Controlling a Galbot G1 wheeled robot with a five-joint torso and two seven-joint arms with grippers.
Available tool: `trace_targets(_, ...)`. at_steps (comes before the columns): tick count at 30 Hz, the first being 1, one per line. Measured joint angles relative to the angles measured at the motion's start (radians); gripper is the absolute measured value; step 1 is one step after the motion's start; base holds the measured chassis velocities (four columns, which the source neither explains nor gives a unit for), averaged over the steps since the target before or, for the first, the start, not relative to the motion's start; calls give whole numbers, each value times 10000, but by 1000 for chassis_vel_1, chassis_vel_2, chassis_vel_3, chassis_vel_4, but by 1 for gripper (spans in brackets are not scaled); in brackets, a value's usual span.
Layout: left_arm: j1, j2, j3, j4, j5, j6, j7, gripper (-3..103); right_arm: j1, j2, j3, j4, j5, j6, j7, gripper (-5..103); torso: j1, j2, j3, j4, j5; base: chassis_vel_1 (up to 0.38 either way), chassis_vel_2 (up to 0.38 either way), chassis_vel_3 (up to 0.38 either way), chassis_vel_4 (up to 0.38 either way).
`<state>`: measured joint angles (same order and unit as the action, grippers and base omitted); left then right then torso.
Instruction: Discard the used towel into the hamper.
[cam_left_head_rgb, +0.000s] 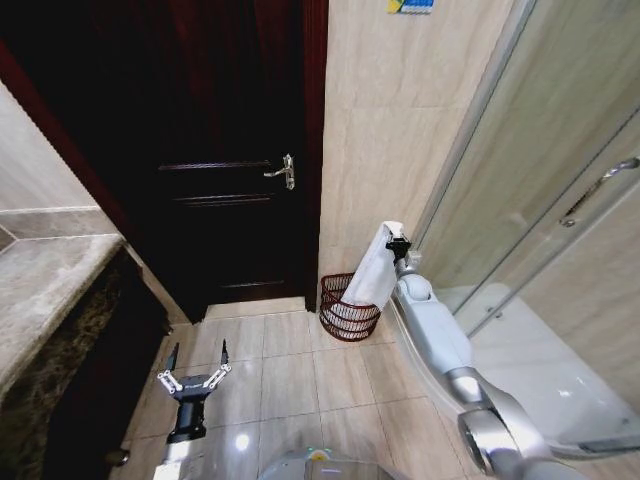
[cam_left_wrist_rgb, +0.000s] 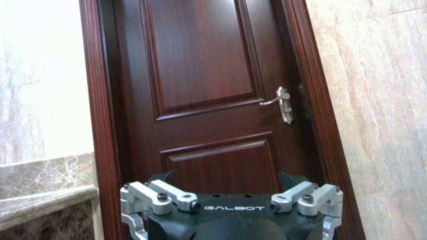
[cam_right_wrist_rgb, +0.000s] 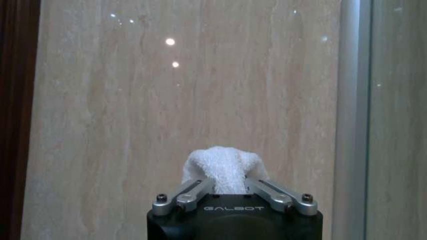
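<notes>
the towel (cam_left_head_rgb: 374, 270) hangs white from my right gripper (cam_left_head_rgb: 397, 240), draping down over the hamper (cam_left_head_rgb: 347, 310) so the basket's far rim is hidden behind the cloth. going left to right: my left gripper (cam_left_head_rgb: 197, 360) hovers high over the tiled floor (cam_left_head_rgb: 290, 380) with fingers spread wide, empty, facing the dark door (cam_left_head_rgb: 225, 150). the hamper stands against the beige wall just beside the door frame. in the right wrist view my fingers are clamped on the towel (cam_right_wrist_rgb: 220, 167), its lower part cut off from sight.
</notes>
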<state>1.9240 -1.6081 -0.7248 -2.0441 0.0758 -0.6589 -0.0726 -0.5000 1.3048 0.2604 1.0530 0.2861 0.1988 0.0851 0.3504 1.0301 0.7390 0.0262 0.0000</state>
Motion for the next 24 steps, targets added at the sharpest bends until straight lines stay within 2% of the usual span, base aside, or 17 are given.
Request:
trace_targets(14,130,0,34,32,199,-93,-2,100,-38,-108,41,63,90,43,-64,4,-297,-672,-375,-1,0,0,0,0,0)
trace_targets(24,117,0,70,142,289,-135,-4,100,-434,-297,209,830,415,-478,-40,4,-486,-1104,-617,-1,0,0,0,0,0)
